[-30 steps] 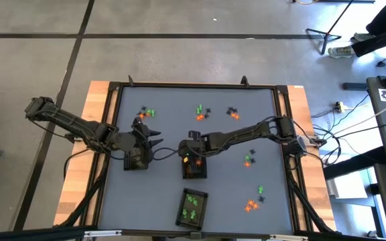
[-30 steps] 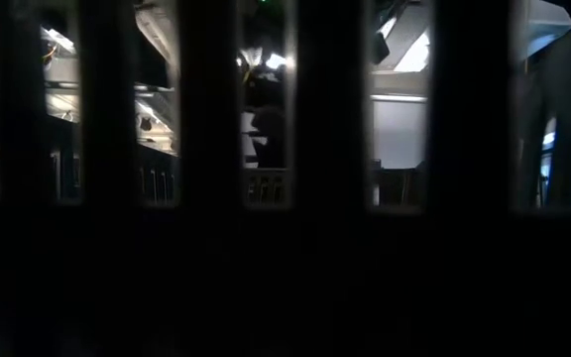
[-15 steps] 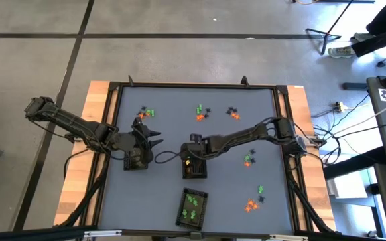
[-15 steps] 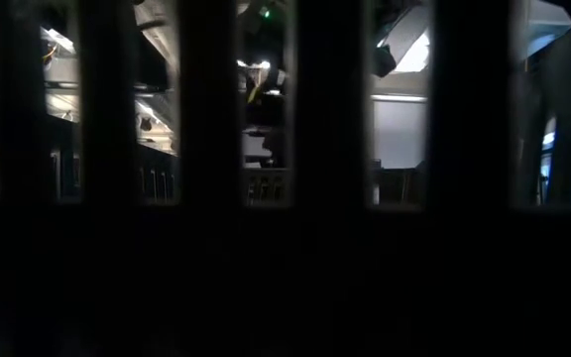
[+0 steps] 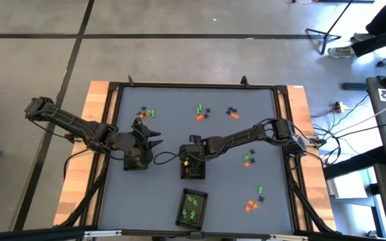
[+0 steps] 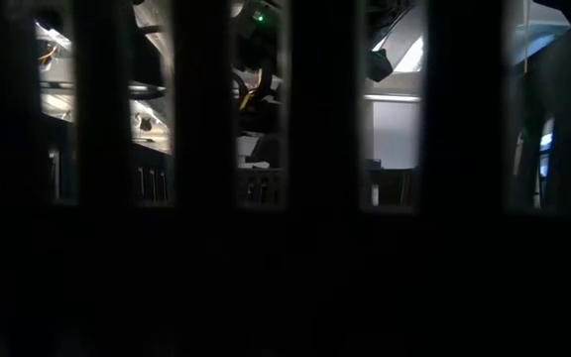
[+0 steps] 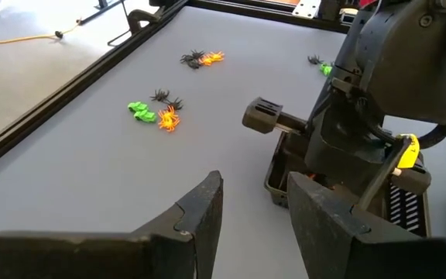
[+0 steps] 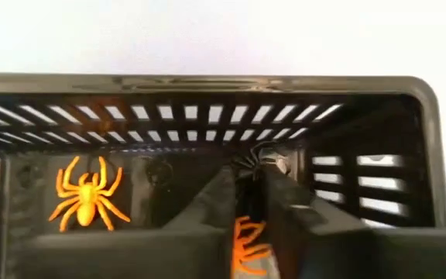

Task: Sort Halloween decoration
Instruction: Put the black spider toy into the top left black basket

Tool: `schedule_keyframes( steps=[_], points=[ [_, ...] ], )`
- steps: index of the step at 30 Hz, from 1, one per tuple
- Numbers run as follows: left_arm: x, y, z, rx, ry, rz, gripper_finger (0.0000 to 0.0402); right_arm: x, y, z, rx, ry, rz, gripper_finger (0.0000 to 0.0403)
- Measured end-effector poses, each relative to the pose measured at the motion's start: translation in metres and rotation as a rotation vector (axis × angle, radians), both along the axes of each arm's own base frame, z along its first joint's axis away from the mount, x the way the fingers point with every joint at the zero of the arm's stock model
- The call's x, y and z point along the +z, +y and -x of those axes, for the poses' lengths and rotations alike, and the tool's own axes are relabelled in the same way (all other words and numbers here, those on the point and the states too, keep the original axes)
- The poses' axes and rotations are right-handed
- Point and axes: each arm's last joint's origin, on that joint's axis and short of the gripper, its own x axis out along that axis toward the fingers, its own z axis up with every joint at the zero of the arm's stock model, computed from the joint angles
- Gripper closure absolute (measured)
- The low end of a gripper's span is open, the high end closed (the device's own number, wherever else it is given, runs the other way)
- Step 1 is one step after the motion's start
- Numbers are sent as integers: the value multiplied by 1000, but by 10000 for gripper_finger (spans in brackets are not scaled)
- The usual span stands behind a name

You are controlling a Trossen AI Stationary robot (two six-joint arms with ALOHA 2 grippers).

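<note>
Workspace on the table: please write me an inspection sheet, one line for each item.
Surface: grey mat in a dark frame on a wooden table.
Job's things: orange spider lying in the middle slotted tray; green pieces in the near tray; mixed orange, green and black trinkets loose on the mat.
Clutter: nothing seen.
Grippers: right gripper down inside the middle tray, an orange piece between its fingers; left gripper part open, high over the mat beside that tray.
Cables: cables off the table's right side.
Surroundings: concrete floor; stand legs; low view almost dark.
</note>
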Motion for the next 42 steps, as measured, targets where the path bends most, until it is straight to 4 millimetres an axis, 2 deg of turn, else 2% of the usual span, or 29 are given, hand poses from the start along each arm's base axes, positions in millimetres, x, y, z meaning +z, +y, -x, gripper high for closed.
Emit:
schedule_keyframes(
  steps=[1, 3, 6, 9, 17, 25, 30, 42],
  points=[
    [0, 0, 0, 0, 0, 0, 264, 0, 0, 0, 1, 2, -1, 375],
    [0, 0, 0, 0, 0, 1, 264, 0, 0, 0, 2, 2, -2, 393],
    [0, 0, 0, -2, 1, 2, 264, 3, 0, 0, -7, -8, 4, 388],
    [0, 0, 0, -2, 0, 2, 264, 9, 3, 2, -7, -20, 12, 399],
    [0, 0, 0, -2, -1, 2, 264, 37, 5, 7, -13, -76, 36, 402],
    [0, 0, 0, -6, -3, 18, 264, 51, 5, 9, -14, -113, 33, 403],
    [-1, -3, -1, -74, 10, 75, 264, 62, 5, 9, -6, -158, 32, 403],
    [0, -4, -1, -100, 8, 85, 264, 109, 7, 13, 51, -338, -27, 403]
  ],
)
